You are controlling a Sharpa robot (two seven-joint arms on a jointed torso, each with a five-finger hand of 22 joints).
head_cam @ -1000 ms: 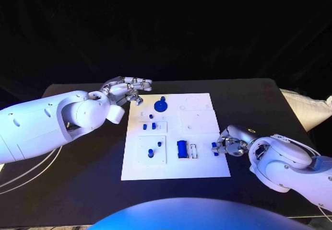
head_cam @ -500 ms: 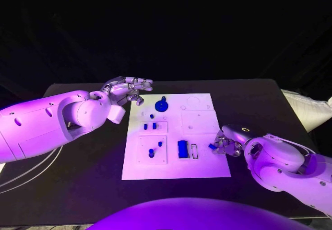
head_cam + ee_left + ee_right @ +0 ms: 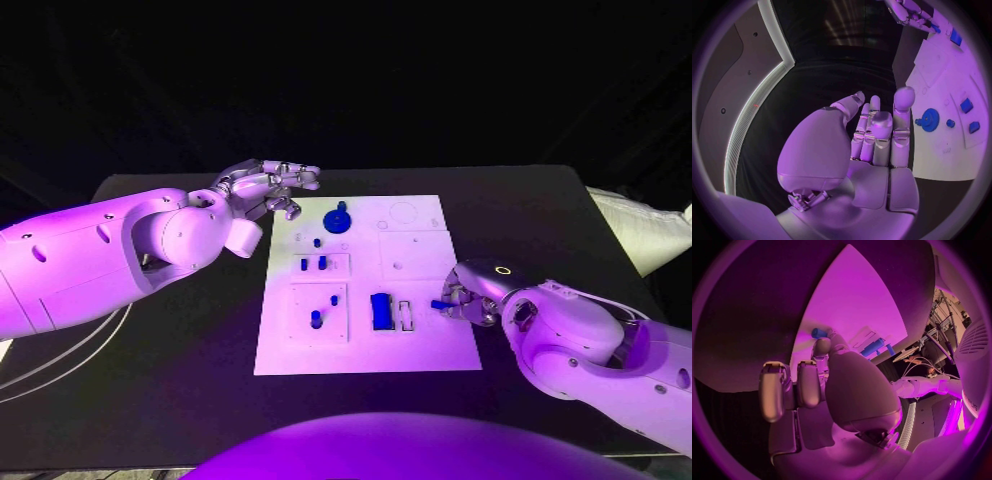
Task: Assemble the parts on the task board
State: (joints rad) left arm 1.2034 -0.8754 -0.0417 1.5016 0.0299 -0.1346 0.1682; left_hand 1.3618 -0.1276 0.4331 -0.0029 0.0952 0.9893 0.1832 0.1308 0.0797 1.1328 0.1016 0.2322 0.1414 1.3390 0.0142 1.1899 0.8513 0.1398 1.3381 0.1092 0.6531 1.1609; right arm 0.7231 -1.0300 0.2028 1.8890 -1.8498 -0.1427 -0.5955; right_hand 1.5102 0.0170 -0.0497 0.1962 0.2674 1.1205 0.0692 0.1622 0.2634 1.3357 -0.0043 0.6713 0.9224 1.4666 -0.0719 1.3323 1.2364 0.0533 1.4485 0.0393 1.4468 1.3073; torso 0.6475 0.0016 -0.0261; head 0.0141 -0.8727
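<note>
The task board (image 3: 361, 340), a white plate, lies at the middle of the black table (image 3: 173, 380). The right hand (image 3: 464, 300) sits at the board's right edge, its fingers drawn together on a small blue part (image 3: 438, 305) pinched at the fingertips; in the right wrist view that part (image 3: 819, 333) shows just past the fingertips (image 3: 822, 346), over the board's margin. The left hand (image 3: 264, 187) hangs beyond the board's far left corner, clear of the plate, fingers loosely curled and apart, with nothing in them; the left wrist view shows its fingers (image 3: 879, 125) side by side and bare.

On the board, a blue gear (image 3: 336, 220) stands near the far edge, close to the left hand. Toward the board's centre, two short blue pegs (image 3: 312, 264) stand side by side in a square recess. Nearer the front edge, two further blue pegs (image 3: 323, 310) stand in a second recess, and a blue rectangular block (image 3: 381, 310) lies just beside them, between them and the right hand.
</note>
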